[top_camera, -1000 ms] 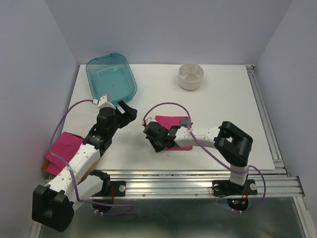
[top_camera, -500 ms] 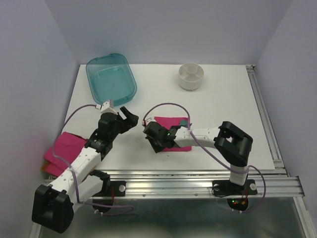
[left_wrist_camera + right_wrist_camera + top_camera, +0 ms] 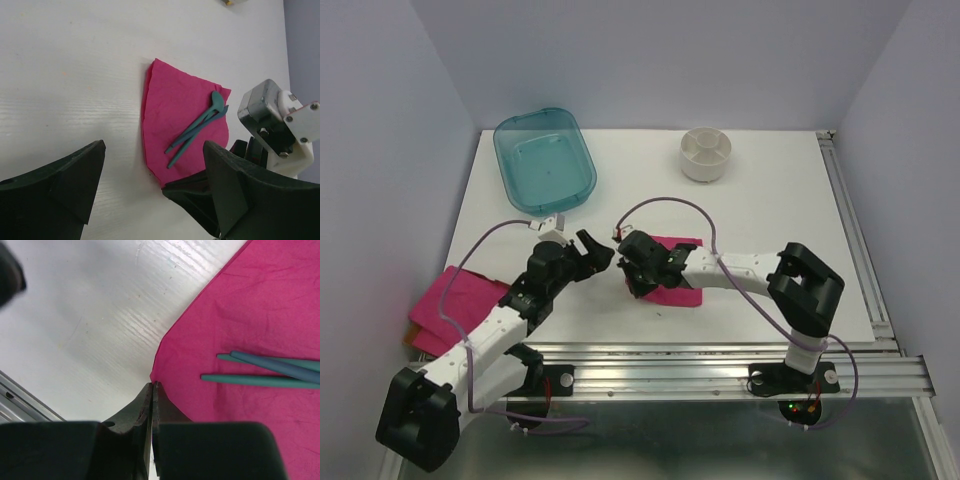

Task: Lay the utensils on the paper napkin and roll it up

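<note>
Right wrist alone shows right tool [image 3: 152, 390] seemingly pinching paper napkin [image 3: 240, 315]; left tool [image 3: 153, 146] wide.

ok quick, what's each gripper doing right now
left gripper: open, holding nothing
right gripper: shut on the napkin edge

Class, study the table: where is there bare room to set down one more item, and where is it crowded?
Free: the table between teal tray and white bowl, and the wide patch right of the bowl, behind the right arm. Crowded: front centre, where open left jaws face right jaws shut on the paper napkin bearing the utensils.
</note>
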You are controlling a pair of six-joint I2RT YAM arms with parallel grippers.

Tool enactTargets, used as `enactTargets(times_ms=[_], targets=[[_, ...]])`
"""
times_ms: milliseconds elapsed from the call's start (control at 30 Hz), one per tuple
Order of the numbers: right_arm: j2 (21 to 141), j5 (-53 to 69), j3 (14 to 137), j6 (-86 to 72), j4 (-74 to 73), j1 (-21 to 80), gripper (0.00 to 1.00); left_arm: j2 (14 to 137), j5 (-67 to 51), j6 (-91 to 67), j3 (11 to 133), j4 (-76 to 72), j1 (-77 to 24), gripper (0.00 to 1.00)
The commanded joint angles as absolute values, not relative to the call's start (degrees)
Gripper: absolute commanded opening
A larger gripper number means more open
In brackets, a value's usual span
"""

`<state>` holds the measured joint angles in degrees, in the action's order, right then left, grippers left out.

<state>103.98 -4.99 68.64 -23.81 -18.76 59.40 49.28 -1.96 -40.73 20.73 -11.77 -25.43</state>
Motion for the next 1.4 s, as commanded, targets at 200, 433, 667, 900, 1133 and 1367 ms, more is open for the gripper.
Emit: enactTargets(times_ms=[200,433,667,900,1133,1367], targets=[[99.6,-1.5,66.8,-24.1,-14.9,55.6,0.04,53.4,-0.4,-40.1,20.1,-19.9,-31.7,0.84],[98.7,-0.4,65.5,-23.9,-13.9,53.4,0.04,53.8,-0.7,-39.6,19.8,-21.1,-32.3,0.78],[98.1,2.8,64.0,-23.8,-13.0,50.5,0.04,55.3,-1.7,-38.9,19.1,-22.6,-32.7,0.75],[98.2,5.2,63.0,-23.2,-12.4,47.7,0.05,57.6,-3.3,-38.3,18.5,-25.6,-33.5,0.68],[98.5,6.2,63.0,-22.4,-12.3,46.0,0.05,59.8,-3.5,-37.0,18.4,-27.6,-35.1,0.64],[99.2,6.9,63.0,-21.7,-12.0,44.5,0.05,64.6,-1.5,-34.9,19.9,-29.0,-37.2,0.62]])
